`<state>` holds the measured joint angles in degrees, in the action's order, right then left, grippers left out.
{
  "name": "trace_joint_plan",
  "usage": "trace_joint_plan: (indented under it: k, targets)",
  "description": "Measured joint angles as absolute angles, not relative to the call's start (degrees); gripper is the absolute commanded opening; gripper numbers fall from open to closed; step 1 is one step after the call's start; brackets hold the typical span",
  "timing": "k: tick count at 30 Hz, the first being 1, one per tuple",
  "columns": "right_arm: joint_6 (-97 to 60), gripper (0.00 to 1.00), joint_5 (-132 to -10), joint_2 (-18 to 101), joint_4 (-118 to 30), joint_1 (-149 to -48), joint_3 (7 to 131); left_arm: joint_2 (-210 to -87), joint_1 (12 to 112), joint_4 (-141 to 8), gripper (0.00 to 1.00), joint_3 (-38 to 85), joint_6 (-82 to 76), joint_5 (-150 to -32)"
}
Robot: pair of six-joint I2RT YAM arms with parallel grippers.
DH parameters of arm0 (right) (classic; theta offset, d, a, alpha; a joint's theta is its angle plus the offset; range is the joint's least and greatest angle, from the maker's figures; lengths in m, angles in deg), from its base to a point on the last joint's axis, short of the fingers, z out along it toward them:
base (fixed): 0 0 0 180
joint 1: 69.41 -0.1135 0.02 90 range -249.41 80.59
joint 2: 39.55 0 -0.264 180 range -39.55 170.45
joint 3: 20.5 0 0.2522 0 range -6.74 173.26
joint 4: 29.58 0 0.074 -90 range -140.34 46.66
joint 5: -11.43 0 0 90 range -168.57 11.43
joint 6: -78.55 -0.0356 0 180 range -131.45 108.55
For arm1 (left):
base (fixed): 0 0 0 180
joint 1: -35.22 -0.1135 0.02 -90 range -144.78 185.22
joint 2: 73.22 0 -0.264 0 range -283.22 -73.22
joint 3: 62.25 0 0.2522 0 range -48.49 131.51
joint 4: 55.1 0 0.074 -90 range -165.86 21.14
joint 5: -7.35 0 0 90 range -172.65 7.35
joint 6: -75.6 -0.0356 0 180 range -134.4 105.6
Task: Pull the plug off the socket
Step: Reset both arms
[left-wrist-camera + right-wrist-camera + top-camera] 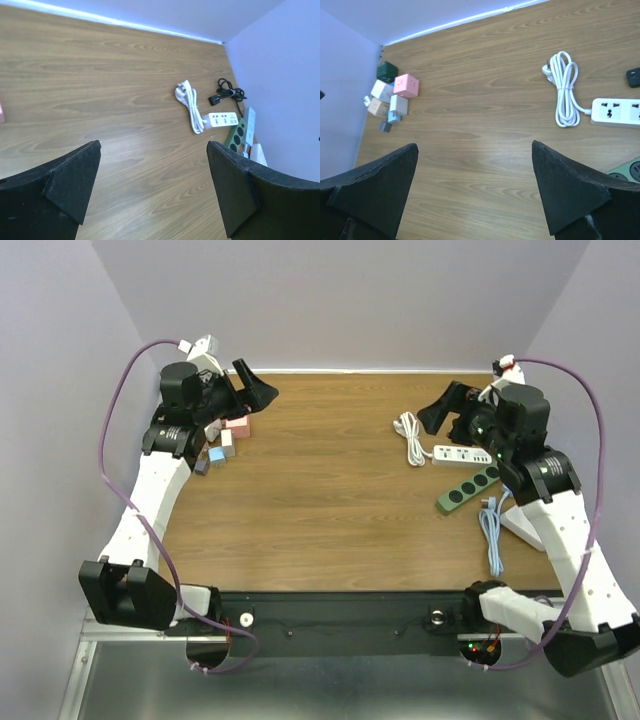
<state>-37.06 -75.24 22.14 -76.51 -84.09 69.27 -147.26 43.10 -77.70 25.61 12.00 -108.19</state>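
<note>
A white socket strip [455, 453] lies at the table's right, its coiled white cable [410, 435] and plug end beside it. The sockets showing on the white socket strip [615, 111] hold nothing. A black plug [633, 76] on a black cable [227, 92] lies loose behind it. A green socket strip [468, 489] lies in front, with a blue cable [491, 530] at its near end; whether that cable is plugged in I cannot tell. My right gripper [450, 410] hovers open just behind the strips. My left gripper [245, 390] is open at the far left, holding nothing.
Several small cube adapters, one pink [238, 426], are clustered at the far left below my left gripper; the pink cube [406, 85] also shows in the right wrist view. A white block [520, 525] lies by the right arm. Purple walls close in the table on three sides.
</note>
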Motion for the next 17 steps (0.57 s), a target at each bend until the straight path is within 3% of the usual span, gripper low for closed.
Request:
trace_joint_plan:
  k: [17]
  targets:
    - [-41.9,1.00,-74.2,11.1,-81.4,-84.1,69.8,-151.5,44.3,-76.0,0.99,39.2,12.8,-117.0]
